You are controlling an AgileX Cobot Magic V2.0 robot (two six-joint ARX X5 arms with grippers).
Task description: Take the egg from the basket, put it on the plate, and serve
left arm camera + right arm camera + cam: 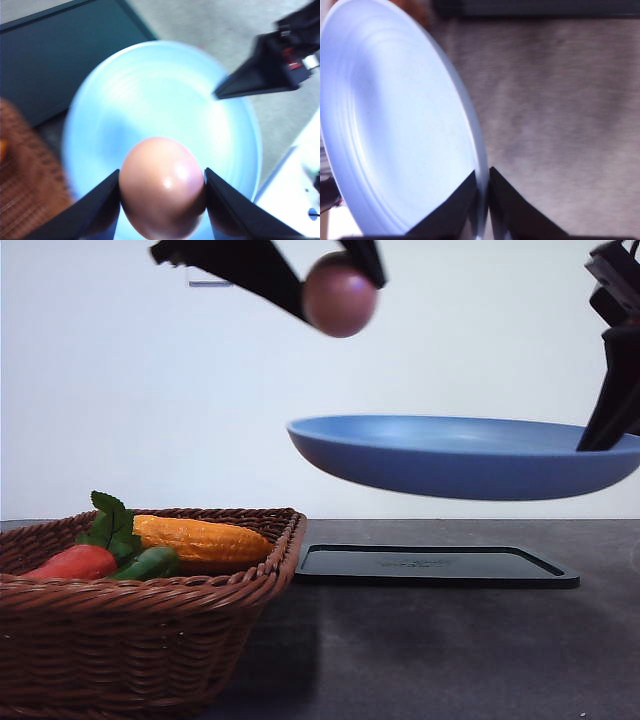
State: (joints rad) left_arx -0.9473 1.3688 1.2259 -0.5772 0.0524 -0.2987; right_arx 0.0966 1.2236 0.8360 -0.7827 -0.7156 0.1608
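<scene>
In the front view, the egg (340,294) is pinched by the left gripper (338,285) high above the table (450,650), over the left part of the plate (460,455), which is held in the air by its right rim in the right gripper (605,435). Below, the basket (140,630) with a corn cob (200,538) and a red vegetable (75,562) is seen at left, a black tray (435,566) just beside it. In the left wrist view, the egg (162,187) is clamped between both fingers (95,210) directly above the plate (160,100). In the right wrist view, the plate's (395,115) rim is gripped between closed fingers (455,210).
</scene>
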